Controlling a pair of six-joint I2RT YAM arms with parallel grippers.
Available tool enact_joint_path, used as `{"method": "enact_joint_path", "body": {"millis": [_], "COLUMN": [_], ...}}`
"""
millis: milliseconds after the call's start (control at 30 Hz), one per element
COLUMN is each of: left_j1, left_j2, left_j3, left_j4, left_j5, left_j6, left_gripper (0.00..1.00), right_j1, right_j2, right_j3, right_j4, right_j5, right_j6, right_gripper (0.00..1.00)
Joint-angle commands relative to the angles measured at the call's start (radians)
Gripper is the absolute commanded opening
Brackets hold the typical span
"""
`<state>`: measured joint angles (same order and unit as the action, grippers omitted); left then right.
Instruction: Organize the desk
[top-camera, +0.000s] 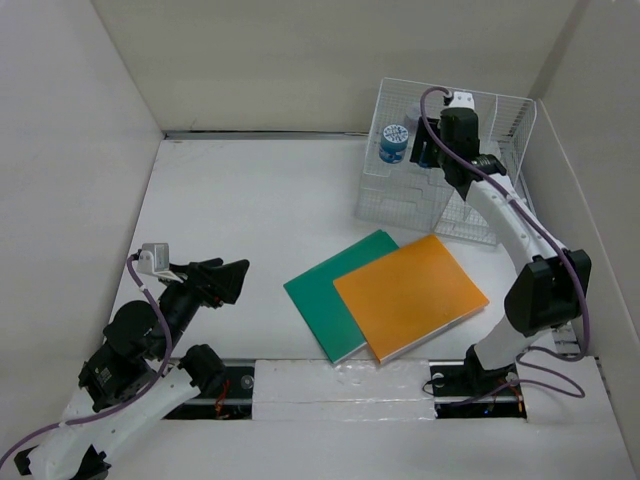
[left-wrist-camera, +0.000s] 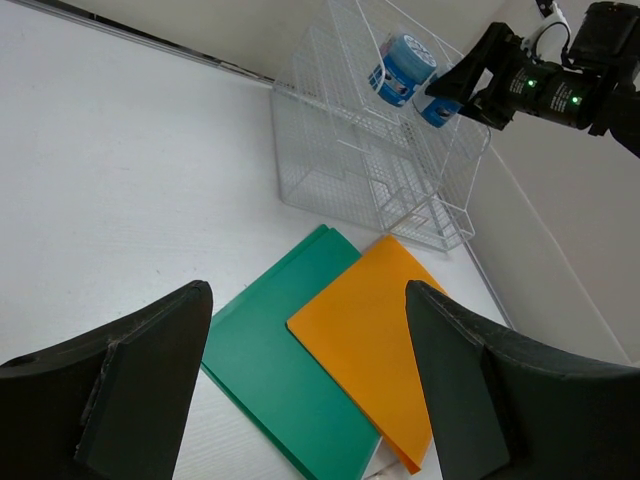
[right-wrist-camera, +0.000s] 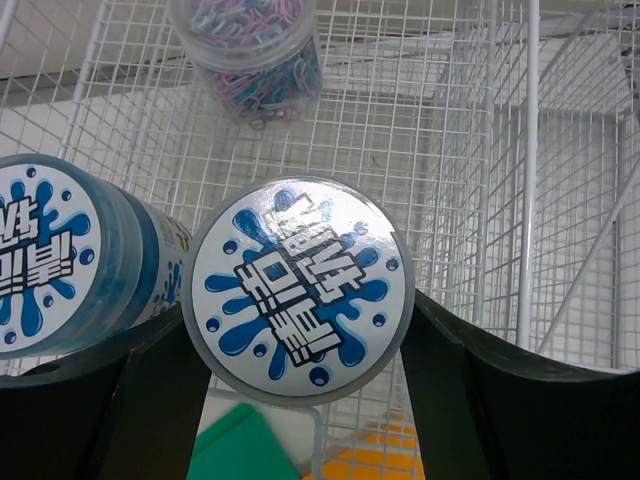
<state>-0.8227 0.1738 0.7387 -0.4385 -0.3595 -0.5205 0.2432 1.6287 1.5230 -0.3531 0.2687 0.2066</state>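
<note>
The white desk carries a green folder with an orange folder overlapping its right side. At the back right, my right gripper reaches into the white wire rack. It is opening around a blue jar with a splash-print lid, and both fingers are at the jar's sides. A second, matching blue jar lies in the rack just to its left. Over the desk's near left, my left gripper hangs open and empty, pointing toward the folders.
A clear jar of coloured paper clips sits in the rack behind the blue jars. Pale wall panels enclose the desk at the left, back and right. The rack stands against the right wall.
</note>
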Motion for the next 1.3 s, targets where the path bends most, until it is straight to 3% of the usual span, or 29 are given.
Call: {"method": "enact_joint_path", "body": {"millis": [0,33,233,367,433,500,600,633,700,767,867,1000,1033,1100,1133,1267], "left_j1": [-0.001,-0.001,-0.001,-0.001,-0.001,-0.001,-0.001,-0.027,-0.085,-0.2,-0.344,-0.372,-0.372,-0.372,-0.372,-0.372], "left_j2": [0.007,0.007,0.02,0.046,0.107,0.239,0.422,0.444,0.483,0.53,0.665,0.875,0.906,0.998,1.024,1.133], "left_j3": [-0.007,-0.007,-0.007,-0.01,-0.013,-0.007,-0.028,-0.101,-0.183,-0.231,-0.231,-0.231,-0.214,-0.2,-0.178,-0.125], "left_j4": [0.038,0.038,0.043,0.053,0.07,0.078,0.201,0.263,0.46,0.51,0.564,0.728,0.742,0.785,0.791,0.768], "left_j5": [0.002,0.002,0.007,0.025,0.074,0.132,0.396,0.491,0.482,0.38,0.272,0.252,0.238,0.212,0.19,0.096], "left_j6": [0.013,0.013,0.016,0.023,0.031,0.016,-0.051,-0.108,-0.174,-0.232,-0.256,-0.231,-0.22,-0.208,-0.193,-0.161], "left_gripper": [0.74,0.74,0.74,0.74,0.74,0.74,0.72,0.72,0.72,0.73,0.78,0.81,0.82,0.82,0.82,0.82], "right_j1": [0.004,0.004,0.024,0.034,0.07,0.099,0.137,0.148,0.148,0.183,0.266,0.361,0.378,0.412,0.439,0.466], "right_j2": [-0.029,-0.03,-0.131,-0.289,-0.43,-0.527,-0.725,-0.771,-0.89,-0.982,-1.003,-0.932,-0.925,-0.917,-0.918,-0.871], "right_j3": [0.019,0.02,0.016,-0.049,-0.183,-0.365,-0.551,-0.643,-0.708,-0.744,-0.727,-0.753,-0.759,-0.79,-0.797,-0.794], "right_j4": [0.077,0.075,0.068,0.034,0.029,0.017,-0.042,-0.076,-0.196,-0.288,-0.392,-0.513,-0.542,-0.624,-0.626,-0.705], "right_j5": [0.006,0.006,-0.003,-0.003,0.018,0.065,0.11,0.11,0.092,0.104,0.043,0.006,0.003,-0.017,-0.022,-0.002], "right_j6": [0.002,0.005,0.014,0.037,0.094,0.173,0.27,0.289,0.342,0.423,0.516,0.667,0.672,0.741,0.749,0.885], "right_gripper": [0.78,0.85,1.0,0.99,0.97,0.92,0.77,0.61,0.55,0.4,0.38,0.5,0.61,0.68,0.83,0.86]}}
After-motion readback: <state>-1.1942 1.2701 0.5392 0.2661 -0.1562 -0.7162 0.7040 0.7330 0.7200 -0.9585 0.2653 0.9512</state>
